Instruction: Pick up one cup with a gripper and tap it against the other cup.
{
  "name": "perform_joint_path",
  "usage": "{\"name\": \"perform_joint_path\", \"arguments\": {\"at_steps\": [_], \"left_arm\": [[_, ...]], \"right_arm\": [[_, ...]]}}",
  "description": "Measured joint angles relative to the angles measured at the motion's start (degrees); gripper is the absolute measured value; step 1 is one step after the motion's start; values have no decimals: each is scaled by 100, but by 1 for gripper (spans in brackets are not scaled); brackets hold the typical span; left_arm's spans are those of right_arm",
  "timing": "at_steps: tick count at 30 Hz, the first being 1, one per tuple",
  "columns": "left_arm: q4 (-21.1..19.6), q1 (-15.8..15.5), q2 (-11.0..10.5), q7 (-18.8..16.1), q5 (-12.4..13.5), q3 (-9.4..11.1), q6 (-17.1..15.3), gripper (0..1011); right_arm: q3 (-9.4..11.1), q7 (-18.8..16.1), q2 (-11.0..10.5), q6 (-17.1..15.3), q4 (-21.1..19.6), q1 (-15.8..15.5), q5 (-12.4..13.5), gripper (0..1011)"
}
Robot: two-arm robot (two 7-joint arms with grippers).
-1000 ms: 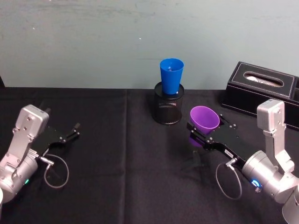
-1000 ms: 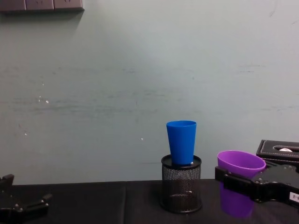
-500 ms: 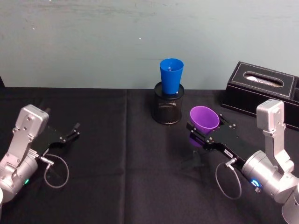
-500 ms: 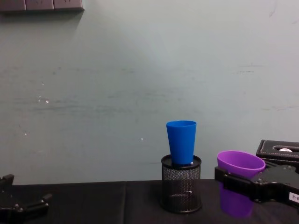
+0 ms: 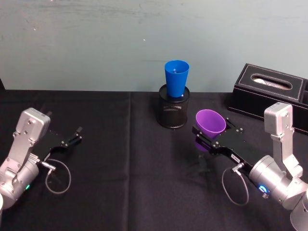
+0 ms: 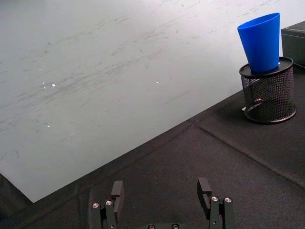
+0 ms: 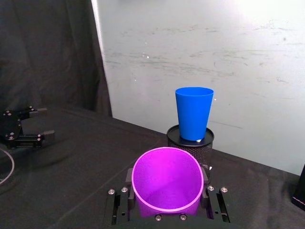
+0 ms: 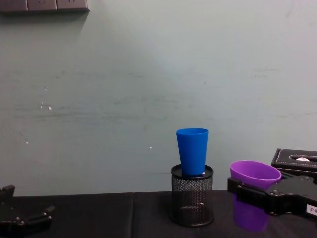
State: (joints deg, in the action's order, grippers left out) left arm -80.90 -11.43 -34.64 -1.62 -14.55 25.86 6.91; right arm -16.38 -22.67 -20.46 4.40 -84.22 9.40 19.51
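Holding the purple cup (image 5: 210, 122) in the right gripper (image 5: 207, 137), right of centre over the black tablecloth (image 5: 120, 159), mouth up and tipped slightly. Gripped just below the rim, with flat black fingers (image 7: 120, 210) pressed against opposite sides of the wall. Casting a shadow on the cloth apart from the base, so apparently raised off the surface, though hard to confirm from the chest view.

Facing the blue cup (image 5: 176, 77), upright and standing mouth up on an upturned black mesh pen holder (image 5: 173, 114) near the back of the table, close to the pale wall (image 5: 96, 43). No contact between the two cups: a clear gap from the head, chest and right wrist views, with the blue rim higher than the purple one.

Farther right, at the back: a black tissue box (image 5: 269, 98), apart from both cups.

On the far left, low over the cloth: the left gripper (image 5: 77, 134), parked, fingers spread wide with nothing between them, pointed toward the middle of the table, well apart from the pen holder.
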Motion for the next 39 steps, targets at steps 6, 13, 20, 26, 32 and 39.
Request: {"name": "perform_joint_path", "arguments": {"at_steps": [6,13,20,26,32,39], "left_arm": [[0,0,0,0,0,0,0,1011],[0,0,0,0,0,0,0,1011],[0,0,0,0,0,0,0,1012],[0,0,0,0,0,0,0,1011],[0,0,0,0,0,0,0,1011],[0,0,0,0,0,0,0,1011]], "right_arm": [[0,0,0,0,0,0,0,736],[0,0,0,0,0,0,0,735],[0,0,0,0,0,0,0,736],[0,0,0,0,0,0,0,736],[0,0,0,0,0,0,0,736],[0,0,0,0,0,0,0,735]]}}
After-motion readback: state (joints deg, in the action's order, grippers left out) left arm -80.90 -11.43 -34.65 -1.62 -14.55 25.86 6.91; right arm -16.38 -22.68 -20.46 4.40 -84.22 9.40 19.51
